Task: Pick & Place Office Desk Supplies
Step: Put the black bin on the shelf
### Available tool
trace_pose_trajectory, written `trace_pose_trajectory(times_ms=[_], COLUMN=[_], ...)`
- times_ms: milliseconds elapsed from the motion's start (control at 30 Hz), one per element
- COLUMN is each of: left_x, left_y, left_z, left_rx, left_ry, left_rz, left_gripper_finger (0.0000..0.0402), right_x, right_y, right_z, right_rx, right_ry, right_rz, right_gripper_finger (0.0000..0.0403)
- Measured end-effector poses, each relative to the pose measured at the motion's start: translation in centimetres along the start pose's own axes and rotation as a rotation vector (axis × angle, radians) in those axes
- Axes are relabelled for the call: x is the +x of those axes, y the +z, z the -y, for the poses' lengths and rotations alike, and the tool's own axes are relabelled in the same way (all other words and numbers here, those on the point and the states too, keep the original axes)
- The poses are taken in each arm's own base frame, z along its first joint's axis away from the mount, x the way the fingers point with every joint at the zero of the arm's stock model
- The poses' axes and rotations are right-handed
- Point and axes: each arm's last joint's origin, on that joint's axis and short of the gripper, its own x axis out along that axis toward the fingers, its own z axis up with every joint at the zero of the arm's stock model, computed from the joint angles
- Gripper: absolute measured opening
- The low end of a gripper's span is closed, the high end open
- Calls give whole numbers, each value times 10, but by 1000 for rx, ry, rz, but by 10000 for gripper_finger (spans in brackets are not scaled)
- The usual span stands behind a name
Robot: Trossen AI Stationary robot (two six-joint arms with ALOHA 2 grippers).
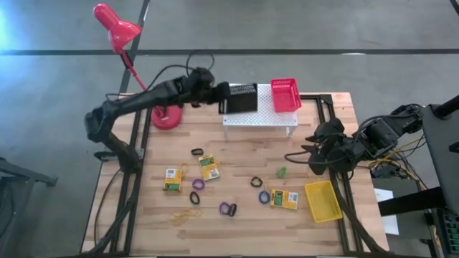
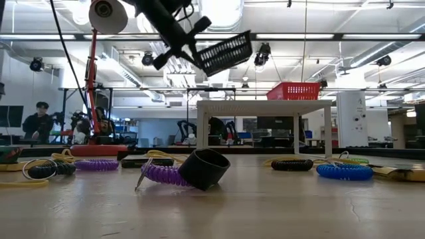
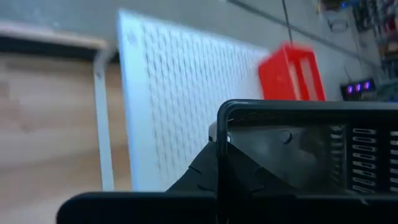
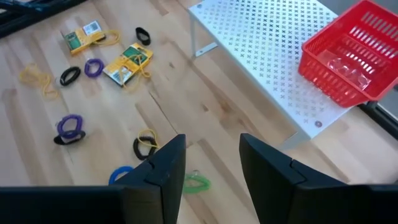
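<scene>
My left gripper is shut on a black slotted tray, which it holds above the white perforated stand; in the low view the tray hangs tilted, high in the air. A red tray sits on the stand's right end. A yellow tray lies on the table at the near right. Yellow-green boxes, purple and black rings and yellow rubber bands lie scattered on the wood. My right gripper hovers open at the right, empty. My left gripper grips the black tray by one short end wall, at its rim, one finger inside the tray and one outside. The fingers come slanting down from the table's left. The tray is lifted clear above the stand, tilted, jutting out beyond the fingers.
The red desk lamp stands at the far left, its base beside the stand and its head beyond the table edge. A small green loop lies under my right gripper. A person stands in the room behind.
</scene>
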Motion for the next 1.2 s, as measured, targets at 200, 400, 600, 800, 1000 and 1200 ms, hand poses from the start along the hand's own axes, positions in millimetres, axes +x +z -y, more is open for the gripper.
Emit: trace_pose_trajectory(times_ms=[200, 400, 600, 800, 1000, 1200], left_x=[17, 34, 47, 48, 54, 57], left_y=[17, 19, 22, 23, 21, 20], left_z=[-14, -16, -20, -21, -23, -23], left_rx=[-13, -17, -9, -2, -5, -76], left_ry=[53, 44, 57, 59, 69, 65], left_rz=[30, 52, 58, 60, 49, 42], left_gripper_finger=[6, 16, 18, 20, 36, 74], right_x=[0, 0, 1, 2, 2, 2], right_y=[0, 1, 1, 2, 3, 3], right_z=[0, 0, -1, -3, -3, -3], right_rx=[37, 53, 92, 100, 103, 99], right_ry=[-10, -10, -26, -30, -28, -28], right_rz=[16, 19, 44, 56, 69, 69], right_gripper_finger=[139, 139, 134, 132, 134, 130])
